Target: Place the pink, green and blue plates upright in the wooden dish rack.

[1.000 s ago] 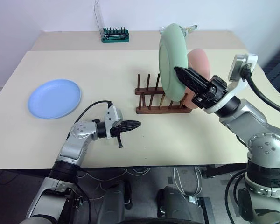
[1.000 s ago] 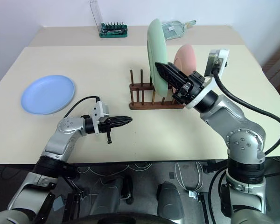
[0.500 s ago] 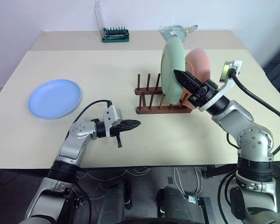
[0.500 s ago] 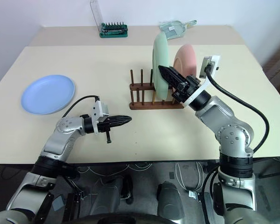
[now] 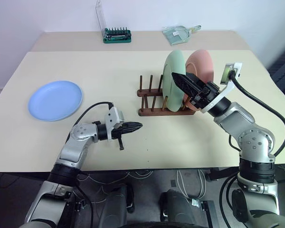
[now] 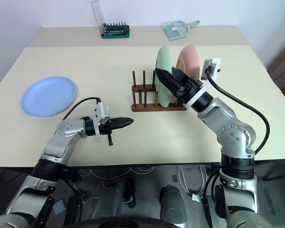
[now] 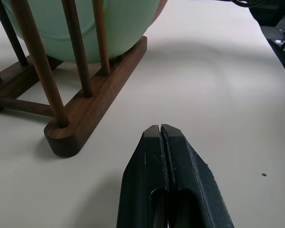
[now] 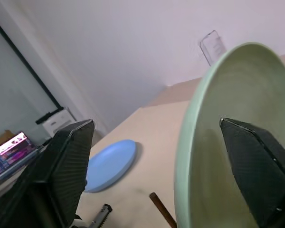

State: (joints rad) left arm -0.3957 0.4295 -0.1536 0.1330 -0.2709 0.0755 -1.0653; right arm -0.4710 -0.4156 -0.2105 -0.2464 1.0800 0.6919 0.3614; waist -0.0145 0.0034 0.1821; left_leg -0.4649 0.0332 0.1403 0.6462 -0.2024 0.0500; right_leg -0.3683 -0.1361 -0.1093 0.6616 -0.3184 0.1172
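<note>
The green plate (image 5: 174, 80) has come down out of the air and now stands on edge in the wooden dish rack (image 5: 157, 101), seated between the pegs just beside the pink plate (image 5: 202, 71), which stands upright in the slot behind it. A second ago the right gripper (image 6: 169, 81) held that green plate high above the rack, fingers clamped on its rim; now the fingers have sprung wide apart — one on each face of the plate, as the right wrist view shows, with the rim (image 8: 190, 123) running free between them. To my eye the plate is carrying its own weight against the pegs, leaning slightly, so the release looks sound.

That leaves two of three plates racked. The blue plate (image 5: 55, 99) lies flat on the table (image 5: 99, 66) well off to the robot's left, far from the rack. The left gripper (image 5: 133, 127) hovers low over the table just short of the rack's near rail, fingers pressed shut on nothing, and it has not budged through all this.

The next thing, I'd judge, is for the right arm to back its open fingers off the green plate without nudging it — then someone has to fetch the blue one. The empty pegs at the left end of the rack are waiting for it.
</note>
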